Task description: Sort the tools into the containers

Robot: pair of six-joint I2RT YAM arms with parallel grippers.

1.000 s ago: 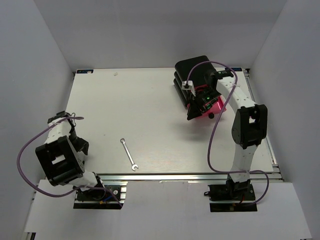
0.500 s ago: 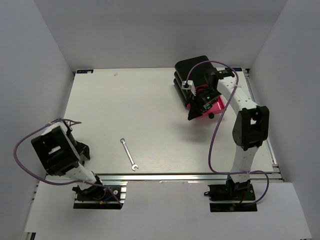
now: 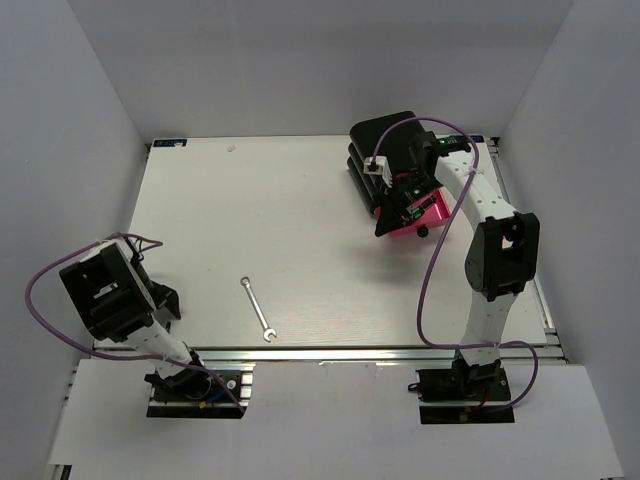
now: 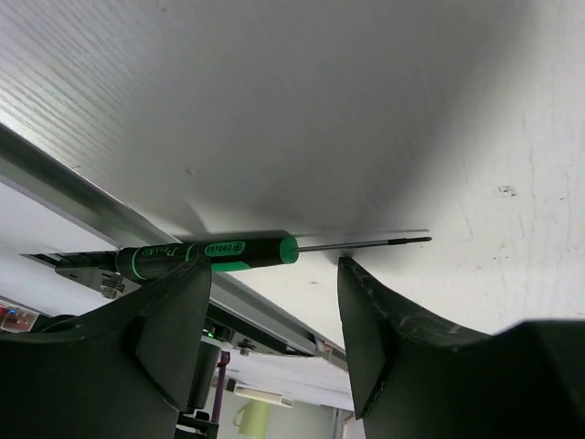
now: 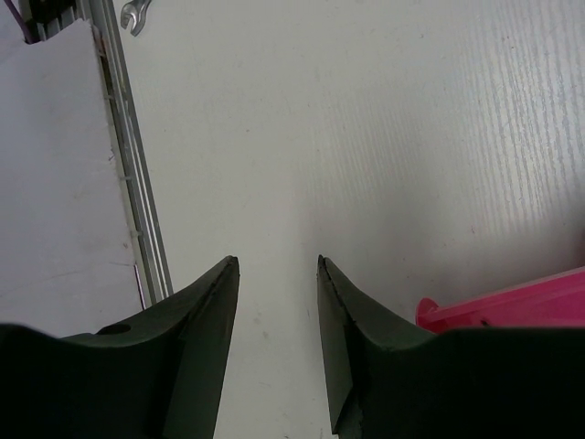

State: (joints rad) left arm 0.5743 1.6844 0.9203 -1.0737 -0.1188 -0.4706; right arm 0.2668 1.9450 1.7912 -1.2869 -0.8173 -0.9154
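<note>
A screwdriver (image 4: 210,254) with a black and green handle lies on the table by its near rail, the thin shaft pointing right. My left gripper (image 4: 274,274) is open, one tip at the handle, the other by the shaft. In the top view the left gripper (image 3: 165,302) is at the near left corner and the screwdriver is hidden under the arm. A silver wrench (image 3: 257,308) lies near the front edge. The black drawer stack (image 3: 380,140) stands at the back right, one pink drawer (image 3: 428,213) pulled open. My right gripper (image 3: 388,222) hovers over it, open and empty.
An aluminium rail (image 3: 380,352) runs along the table's near edge, also in the left wrist view (image 4: 55,174). The right wrist view shows bare table, the pink drawer's corner (image 5: 512,306), the rail (image 5: 137,183) and the wrench's end (image 5: 135,14). White walls enclose the table.
My left arm has folded back and down toward the near left corner. My right gripper has stayed almost still over the drawers. The wrench has not moved.
</note>
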